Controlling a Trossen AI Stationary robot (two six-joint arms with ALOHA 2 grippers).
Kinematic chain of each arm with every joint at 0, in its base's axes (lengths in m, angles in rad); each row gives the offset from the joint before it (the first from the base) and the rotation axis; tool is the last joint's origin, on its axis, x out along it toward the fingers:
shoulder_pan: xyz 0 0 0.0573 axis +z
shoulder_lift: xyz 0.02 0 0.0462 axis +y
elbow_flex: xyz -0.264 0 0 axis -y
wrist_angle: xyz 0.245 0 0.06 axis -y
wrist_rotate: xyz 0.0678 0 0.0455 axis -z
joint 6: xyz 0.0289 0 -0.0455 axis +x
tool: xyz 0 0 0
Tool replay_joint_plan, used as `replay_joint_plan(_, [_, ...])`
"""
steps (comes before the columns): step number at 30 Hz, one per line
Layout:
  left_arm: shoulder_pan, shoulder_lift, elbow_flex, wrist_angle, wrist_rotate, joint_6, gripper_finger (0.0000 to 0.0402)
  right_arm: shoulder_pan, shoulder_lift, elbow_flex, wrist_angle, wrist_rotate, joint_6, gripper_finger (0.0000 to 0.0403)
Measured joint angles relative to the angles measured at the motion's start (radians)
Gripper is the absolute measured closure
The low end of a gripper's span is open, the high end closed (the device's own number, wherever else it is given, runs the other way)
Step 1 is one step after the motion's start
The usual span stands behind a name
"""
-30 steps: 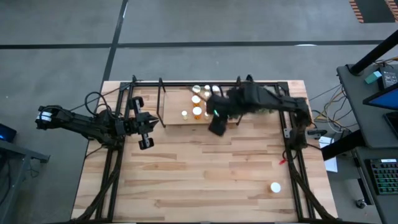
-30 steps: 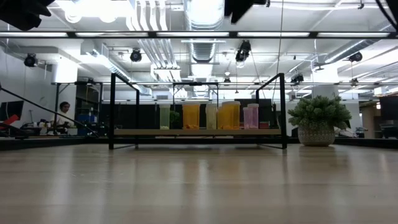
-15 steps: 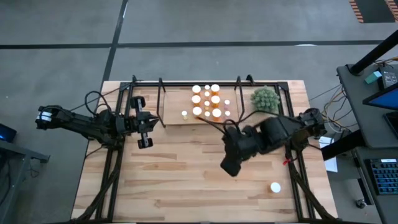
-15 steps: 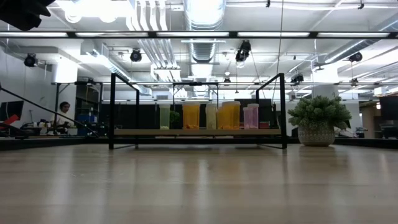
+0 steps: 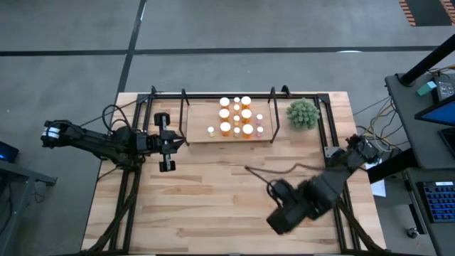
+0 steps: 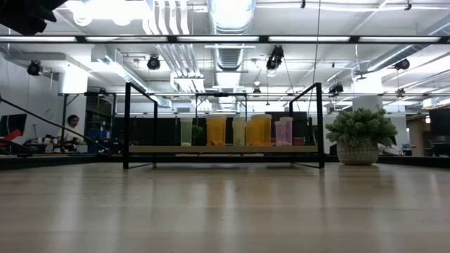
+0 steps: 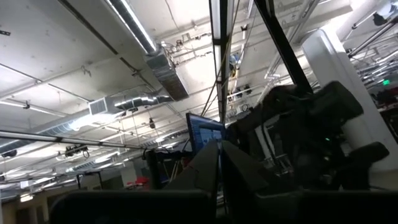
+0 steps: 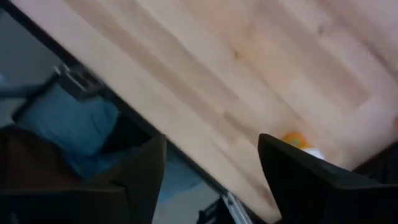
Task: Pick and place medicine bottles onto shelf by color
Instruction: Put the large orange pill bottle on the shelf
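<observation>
The shelf (image 5: 227, 126) stands at the table's far middle, with several white-capped medicine bottles (image 5: 237, 115) upright on its board; the low view shows them as amber, pale and pink bottles (image 6: 232, 131). My right gripper (image 5: 279, 219) hangs open and empty over the table's near right part. Its wrist view (image 8: 211, 140) shows one orange bottle with a white end (image 8: 298, 142) on the tabletop just beyond one finger; in the high view my right arm hides that bottle. My left gripper (image 5: 166, 142) is shut and empty left of the shelf, pointing up at the ceiling (image 7: 219, 155).
A green spiky plant in a pot (image 5: 303, 113) stands right of the shelf (image 6: 358, 133). Black frame rails run along the table's left and right sides (image 5: 131, 192). The table's near edge (image 8: 124, 118) lies close under my right gripper.
My right gripper has swung away from the shelf, toward the table's near edge and a little to the right, ending over the near right part. The lone bottle lying there has become hidden under the arm in the high view. The bottles on the shelf stand unchanged.
</observation>
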Motion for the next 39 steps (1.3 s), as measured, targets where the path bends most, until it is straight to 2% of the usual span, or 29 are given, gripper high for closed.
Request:
replay_joint_plan(5, [-0.003,0.000,0.000,0.001,0.000,0.000,0.0400,0.085,-0.001,-0.099,0.042,-0.035,0.101,0.0132])
replay_joint_plan(11, [-0.003,0.002,-0.001,0.001,0.002,0.000,0.0400,0.174,-0.031,-0.237,0.087,-0.081,0.267,0.0131])
replay_joint_plan(19, [-0.003,0.002,-0.006,0.000,0.002,0.001,0.0400,0.268,-0.154,-0.464,0.136,-0.077,0.517,0.0126])
replay_joint_plan(24, [-0.003,0.002,-0.007,0.001,0.002,0.003,0.0400,0.299,-0.227,-0.631,0.268,-0.072,0.610,0.0119])
replay_joint_plan(32, [-0.003,0.002,-0.007,0.001,0.002,0.004,0.0400,0.305,-0.296,-0.850,0.458,-0.073,0.668,0.0092])
replay_joint_plan(39, [-0.003,0.002,-0.007,0.001,0.002,0.004,0.0400,0.305,-0.307,-0.940,0.517,-0.080,0.661,0.0074])
